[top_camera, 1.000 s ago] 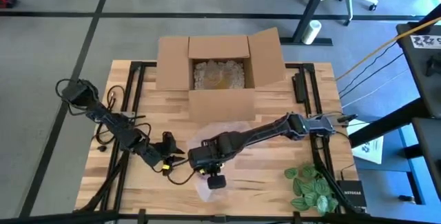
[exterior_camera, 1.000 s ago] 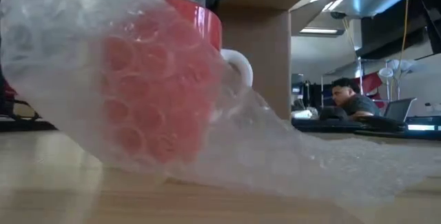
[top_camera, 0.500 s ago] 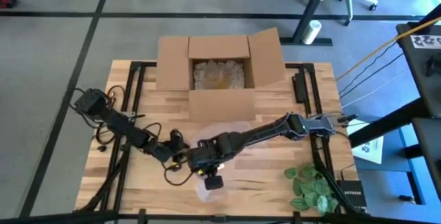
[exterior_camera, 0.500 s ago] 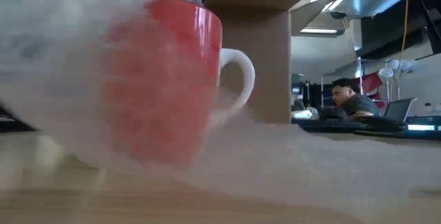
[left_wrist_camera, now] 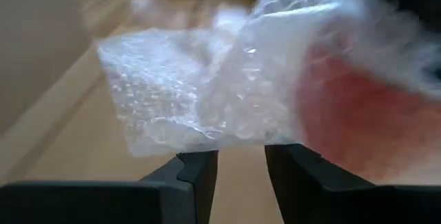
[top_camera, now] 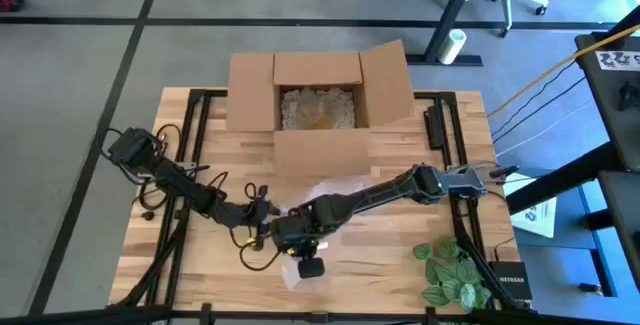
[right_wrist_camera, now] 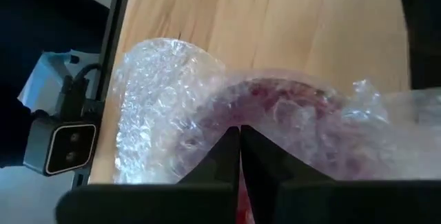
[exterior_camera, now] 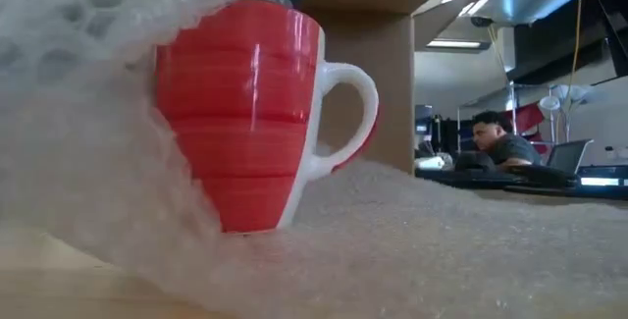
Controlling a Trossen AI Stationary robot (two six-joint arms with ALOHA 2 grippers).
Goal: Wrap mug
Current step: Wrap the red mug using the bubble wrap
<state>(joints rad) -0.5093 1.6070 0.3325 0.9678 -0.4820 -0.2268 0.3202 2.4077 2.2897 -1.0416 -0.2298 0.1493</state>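
- From above, both arms meet at the near middle of the table [top_camera: 400, 255]. The right gripper [top_camera: 297, 237] sits over the bubble wrap [top_camera: 330, 190] and the left gripper [top_camera: 262, 217] comes in just beside it. The mug is hidden under them here. Behind stands an open cardboard box [top_camera: 318, 100], and a leafy plant [top_camera: 448, 270] lies well off to the right.
- At table height, the red mug [exterior_camera: 240, 128] stands upright on the wrap, handle [exterior_camera: 348, 113] bare, with a sheet raised along one side only. The box rises just behind it, and a person [exterior_camera: 496, 140] sits far off.
- Past the left fingers [left_wrist_camera: 200, 172], which are narrowly parted with nothing between them, a loose edge of wrap hangs just ahead, the mug beyond it.
- The right fingers [right_wrist_camera: 227, 156] are pressed together, pinching the film over the mug.
- I'd say the risk is slippery film: a tug could tip the mug or slide the sheet off, and the two grippers are crowded enough to knock together.
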